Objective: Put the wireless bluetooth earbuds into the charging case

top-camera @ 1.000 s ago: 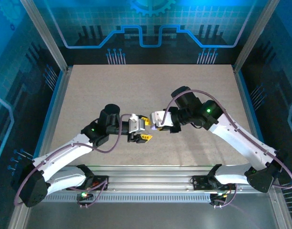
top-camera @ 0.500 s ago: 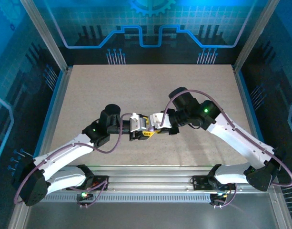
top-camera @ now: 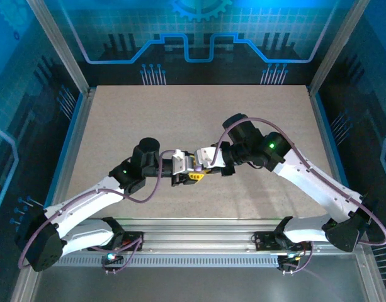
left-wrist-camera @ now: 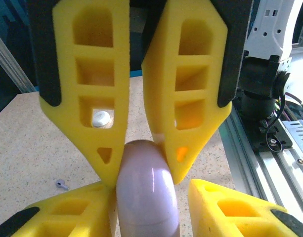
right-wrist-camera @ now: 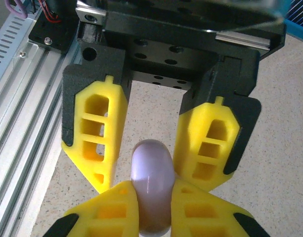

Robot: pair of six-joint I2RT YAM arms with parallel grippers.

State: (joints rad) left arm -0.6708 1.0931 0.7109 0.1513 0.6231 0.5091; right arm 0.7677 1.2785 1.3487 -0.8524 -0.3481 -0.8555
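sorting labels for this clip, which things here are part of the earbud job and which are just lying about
Part of the job:
- charging case, pinched by the right gripper's fingers
- left gripper
- right gripper
- small white bit on the table, possibly an earbud

Lying about:
- tiny grey piece on the table, too small to identify

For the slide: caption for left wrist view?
The yellow-fingered right gripper clamps the pale-lavender rounded plastic charging case above the speckled table.
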